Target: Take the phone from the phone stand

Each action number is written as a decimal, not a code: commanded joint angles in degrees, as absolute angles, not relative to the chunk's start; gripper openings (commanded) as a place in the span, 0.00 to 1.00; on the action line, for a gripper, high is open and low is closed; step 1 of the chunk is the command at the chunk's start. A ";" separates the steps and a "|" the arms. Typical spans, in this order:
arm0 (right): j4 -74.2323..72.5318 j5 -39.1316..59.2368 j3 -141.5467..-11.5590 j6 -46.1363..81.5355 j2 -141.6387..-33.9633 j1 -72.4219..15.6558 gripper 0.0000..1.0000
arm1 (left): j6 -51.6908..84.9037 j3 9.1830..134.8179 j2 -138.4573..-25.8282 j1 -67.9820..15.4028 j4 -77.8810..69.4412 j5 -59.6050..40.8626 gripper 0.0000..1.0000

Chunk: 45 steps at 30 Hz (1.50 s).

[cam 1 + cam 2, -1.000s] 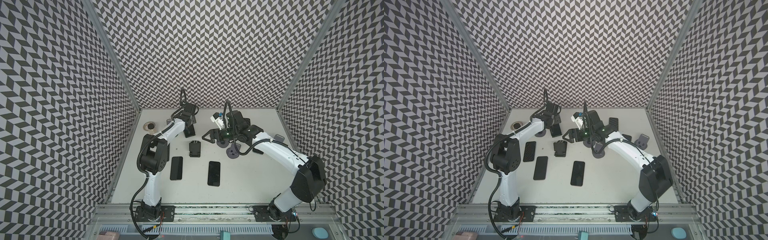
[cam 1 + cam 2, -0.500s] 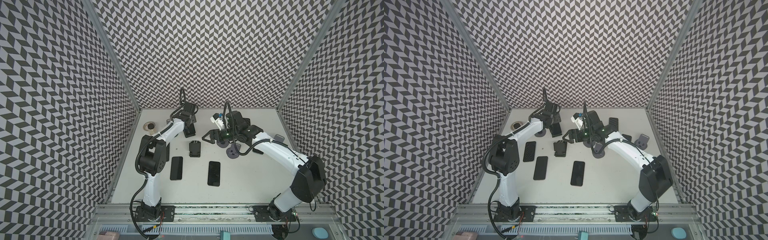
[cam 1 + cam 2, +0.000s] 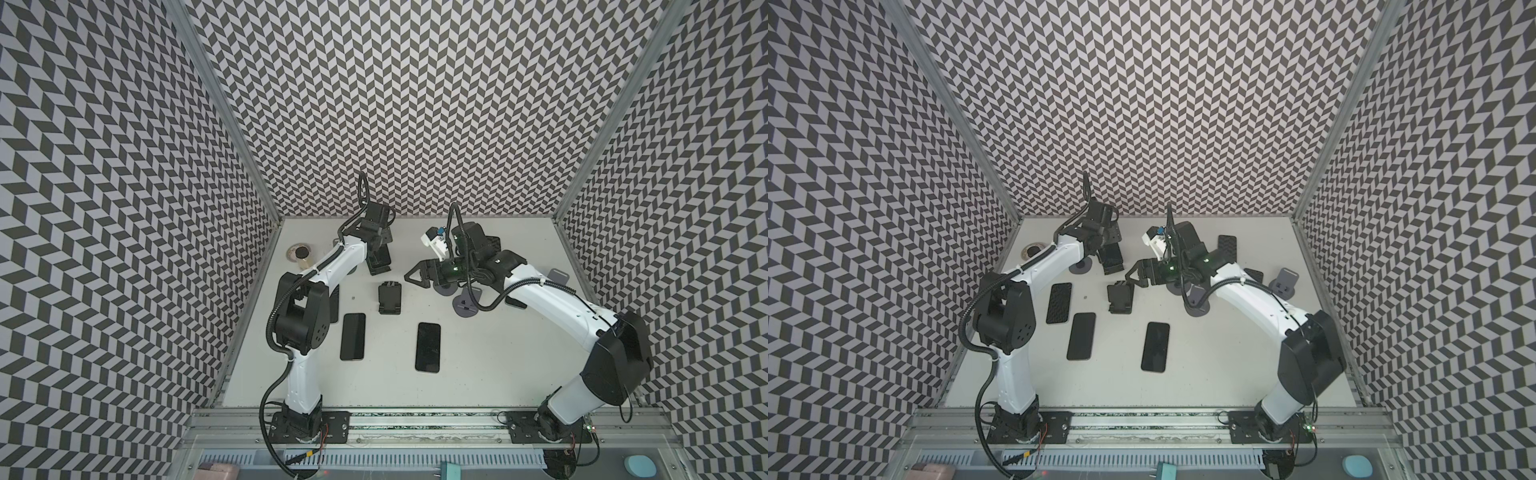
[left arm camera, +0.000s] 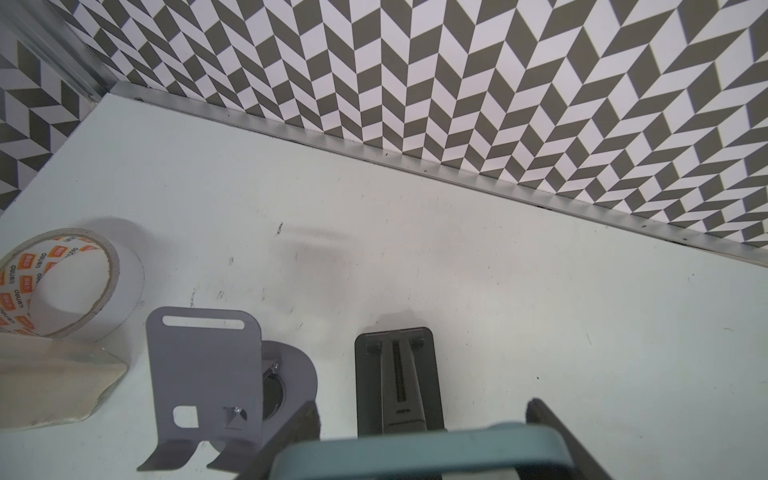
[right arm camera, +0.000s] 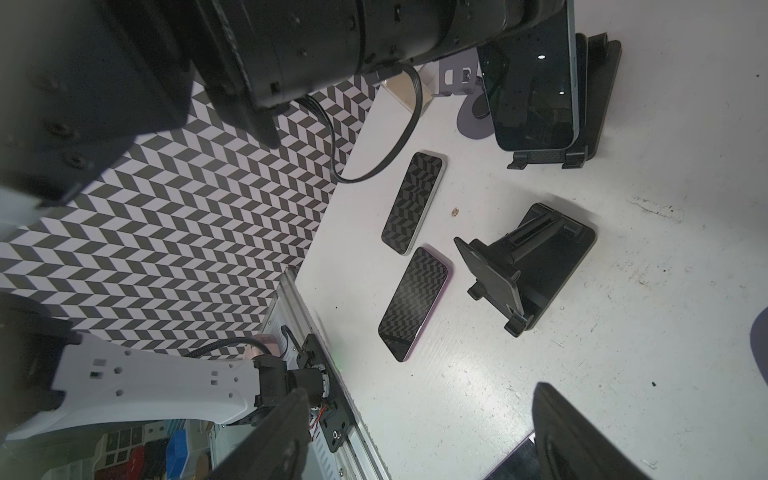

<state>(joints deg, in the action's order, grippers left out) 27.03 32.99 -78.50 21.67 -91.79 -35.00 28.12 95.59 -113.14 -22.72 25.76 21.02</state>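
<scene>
At the back of the table (image 4: 457, 270), left of centre — one phone (image 5: 534, 83), dark screen, pale blue-grey frame. It leans upright on a black phone stand (image 4: 397, 374), and its lower edge sits behind the stand's two front hooks.

Holder: left gripper (image 4: 423, 405), set over the phone's upper end with its jaws closed against the two long edges. In the left wrist view the top of the frame fills the space between the fingers (image 4: 309, 415).

Spare: right gripper (image 5: 419, 390), jaws apart with nothing between them. It hangs over bare table near an empty black stand (image 5: 523, 266).

Neighbours:
- A grey metal stand (image 4: 203, 374) is just beside the phone stand.
- A tape roll (image 4: 62, 286) lies beyond the grey stand.
- Two flat phones (image 5: 415, 203) lie nearer the front.

Handling note, as a judgement: the grip looks made and the lift-out is the step in hand.
- Draw the phone up along the slope of the back plate until its lower edge clears the hooks, and only then carry it away. Pulling forward early would catch the hooks.
- Keep the jaws square on the edges, because the glass and smooth frame may slip if the wrist twists.
- The stand looks light and may rise or tip with the phone — go slowly and watch its base.
- Swing away from the grey stand's side.
</scene>
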 commanded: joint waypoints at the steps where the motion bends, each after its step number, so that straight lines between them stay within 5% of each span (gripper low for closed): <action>1: 26.00 32.70 -78.57 21.27 -89.51 -35.26 0.82 | 28.70 97.91 -109.70 -22.59 24.43 20.76 0.57; 45: 26.71 31.99 -74.27 23.91 -78.73 -35.27 0.78 | 30.32 96.39 -93.19 -29.93 32.82 23.51 0.54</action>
